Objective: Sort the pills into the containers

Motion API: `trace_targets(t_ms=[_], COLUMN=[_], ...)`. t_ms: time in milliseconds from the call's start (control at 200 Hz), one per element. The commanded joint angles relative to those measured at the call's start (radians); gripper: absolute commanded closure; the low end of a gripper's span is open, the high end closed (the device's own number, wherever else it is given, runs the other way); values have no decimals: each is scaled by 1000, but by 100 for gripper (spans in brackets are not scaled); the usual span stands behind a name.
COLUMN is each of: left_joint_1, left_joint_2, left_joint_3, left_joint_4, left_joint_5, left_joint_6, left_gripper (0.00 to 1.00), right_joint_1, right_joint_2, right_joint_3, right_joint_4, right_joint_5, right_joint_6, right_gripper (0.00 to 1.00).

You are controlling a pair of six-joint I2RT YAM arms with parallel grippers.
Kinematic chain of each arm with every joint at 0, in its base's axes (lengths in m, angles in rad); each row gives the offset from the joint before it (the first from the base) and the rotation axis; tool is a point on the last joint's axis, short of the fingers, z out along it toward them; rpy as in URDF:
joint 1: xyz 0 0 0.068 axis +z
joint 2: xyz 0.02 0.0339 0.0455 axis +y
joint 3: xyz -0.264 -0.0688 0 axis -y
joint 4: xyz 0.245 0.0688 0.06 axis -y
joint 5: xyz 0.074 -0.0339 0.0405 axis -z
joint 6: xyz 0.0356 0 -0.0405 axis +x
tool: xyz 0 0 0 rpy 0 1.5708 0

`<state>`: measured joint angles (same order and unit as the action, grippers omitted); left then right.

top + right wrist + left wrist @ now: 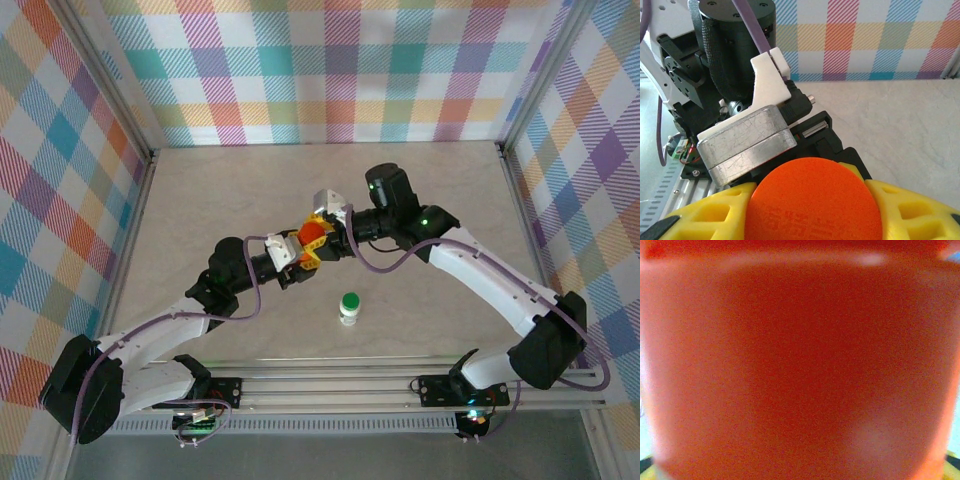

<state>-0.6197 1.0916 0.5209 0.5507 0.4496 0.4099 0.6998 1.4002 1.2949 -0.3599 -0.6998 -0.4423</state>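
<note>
An orange cylindrical bottle (312, 235) hangs above the middle of the table, held between both arms. My left gripper (302, 251) is shut on its body, and in the left wrist view the bottle's orange-red wall (800, 370) sits blurred right against the lens. My right gripper (324, 238) comes in from the right. Its yellow fingers (705, 215) press on either side of the bottle's round orange cap (812, 200), so my right gripper (812, 212) is shut on that cap. The pills are out of view.
A white bottle with a green cap (348, 308) stands upright on the table, nearer to me than the grippers. Plaid walls (330, 70) close in the beige table (450, 190) at the back and on both sides.
</note>
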Motion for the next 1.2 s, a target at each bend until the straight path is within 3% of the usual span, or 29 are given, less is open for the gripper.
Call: trace_targets(t_ms=[0, 595, 740, 1005, 1195], left_joint_1=[-17, -18, -20, -25, -46], left_joint_2=[-90, -132, -112, -79, -31], left_joint_3=[64, 40, 46, 63, 69], left_joint_4=[264, 294, 296, 261, 267], left_joint_5=[-2, -26, -61, -159, -189], left_joint_6=[12, -16, -23, 10, 64], left_gripper=[100, 100, 100, 100, 100], right_joint_1=[-24, -109, -108, -81, -55], right_joint_2=[30, 10, 37, 10, 13], right_joint_3=[-96, -167, -152, -82, -66], right_joint_4=[-156, 21, 89, -41, -29], right_joint_5=[43, -39, -30, 244, 335], right_joint_6=[116, 336, 563, 790, 1039], right_gripper=[88, 87, 85, 78, 75])
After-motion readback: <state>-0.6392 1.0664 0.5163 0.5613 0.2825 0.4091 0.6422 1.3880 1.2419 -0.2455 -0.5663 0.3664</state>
